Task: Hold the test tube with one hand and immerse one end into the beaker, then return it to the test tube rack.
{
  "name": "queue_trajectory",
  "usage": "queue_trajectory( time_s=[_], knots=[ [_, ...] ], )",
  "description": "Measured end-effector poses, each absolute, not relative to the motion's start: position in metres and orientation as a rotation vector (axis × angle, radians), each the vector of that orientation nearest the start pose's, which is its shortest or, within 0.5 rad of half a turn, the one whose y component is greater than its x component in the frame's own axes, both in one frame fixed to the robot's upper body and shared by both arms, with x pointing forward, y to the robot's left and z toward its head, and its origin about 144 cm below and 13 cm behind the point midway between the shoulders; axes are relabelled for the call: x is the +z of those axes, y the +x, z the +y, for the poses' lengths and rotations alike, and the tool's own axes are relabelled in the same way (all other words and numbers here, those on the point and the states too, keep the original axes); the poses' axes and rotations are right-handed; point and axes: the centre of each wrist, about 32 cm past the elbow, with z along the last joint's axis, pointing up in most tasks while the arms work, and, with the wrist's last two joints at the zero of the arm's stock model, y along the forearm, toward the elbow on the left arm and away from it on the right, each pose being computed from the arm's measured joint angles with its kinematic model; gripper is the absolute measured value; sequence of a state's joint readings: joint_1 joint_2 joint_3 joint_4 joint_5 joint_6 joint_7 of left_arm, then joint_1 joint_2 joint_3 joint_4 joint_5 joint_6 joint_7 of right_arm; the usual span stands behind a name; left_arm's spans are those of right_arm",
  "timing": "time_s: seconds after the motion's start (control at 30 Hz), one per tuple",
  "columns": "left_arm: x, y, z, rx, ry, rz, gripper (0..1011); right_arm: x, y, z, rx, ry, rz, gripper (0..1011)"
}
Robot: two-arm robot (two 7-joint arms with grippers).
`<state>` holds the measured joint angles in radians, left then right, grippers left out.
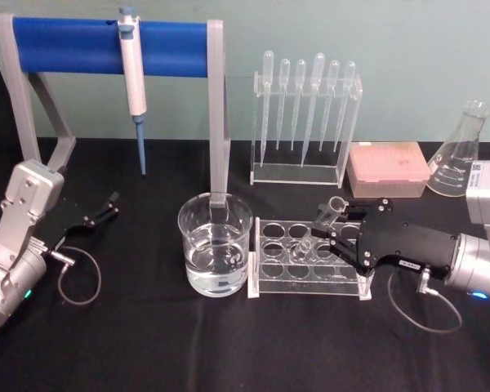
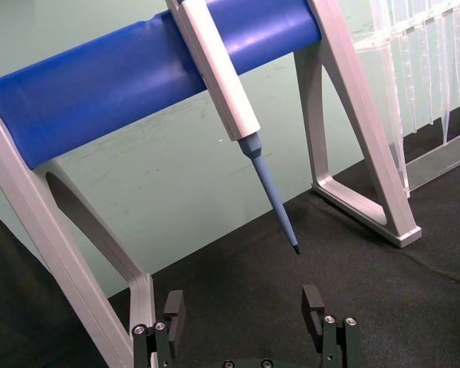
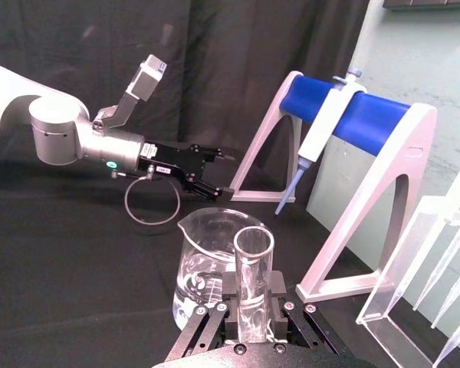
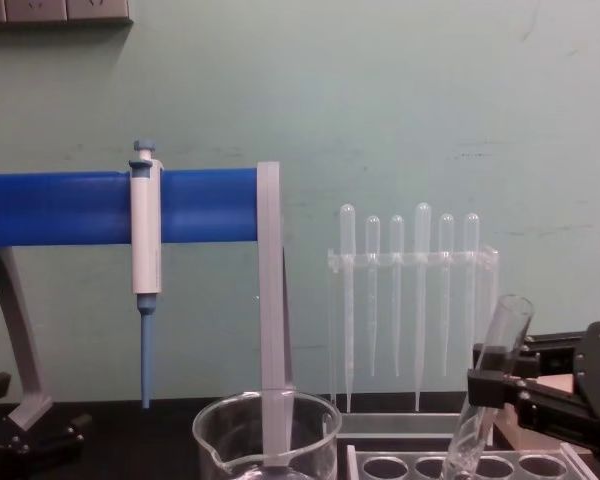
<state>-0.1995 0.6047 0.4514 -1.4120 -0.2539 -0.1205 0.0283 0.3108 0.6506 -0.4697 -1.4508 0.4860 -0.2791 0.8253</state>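
While the right pincer (image 1: 336, 231) at right of centre grips the tube (image 1: 320, 226), tilted over the rack (image 1: 310, 273) beside the beaker (image 1: 215, 245), glass looks light, slick, brittle; hold near its rim. Left pincer (image 1: 104, 209) gapes empty at left above black tabletop (image 1: 229, 343)

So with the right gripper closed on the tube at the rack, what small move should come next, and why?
Probably a short lowering. The right gripper is shut on the test tube, which leans with its lower end down at the rack. The beaker with liquid stands just to the rack's left, so the tube has likely been dipped there already and is now going back into the rack. The left gripper sits open, away to the left.
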Motion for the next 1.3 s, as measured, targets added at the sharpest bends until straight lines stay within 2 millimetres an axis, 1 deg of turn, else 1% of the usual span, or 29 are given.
queue_trajectory(
  time_s=[0.23, 0.7, 1.3],
  knots=[
    [1.14, 0.489, 0.31, 1.248, 0.305, -0.285, 1000, 1.196, 0.514, -0.316, -0.411, -0.092, -0.292, 234],
    [1.14, 0.489, 0.31, 1.248, 0.305, -0.285, 1000, 1.206, 0.51, -0.314, -0.396, -0.091, -0.308, 234],
    [1.14, 0.489, 0.31, 1.248, 0.305, -0.285, 1000, 1.202, 0.513, -0.312, -0.4, -0.129, -0.285, 234]
  ],
)
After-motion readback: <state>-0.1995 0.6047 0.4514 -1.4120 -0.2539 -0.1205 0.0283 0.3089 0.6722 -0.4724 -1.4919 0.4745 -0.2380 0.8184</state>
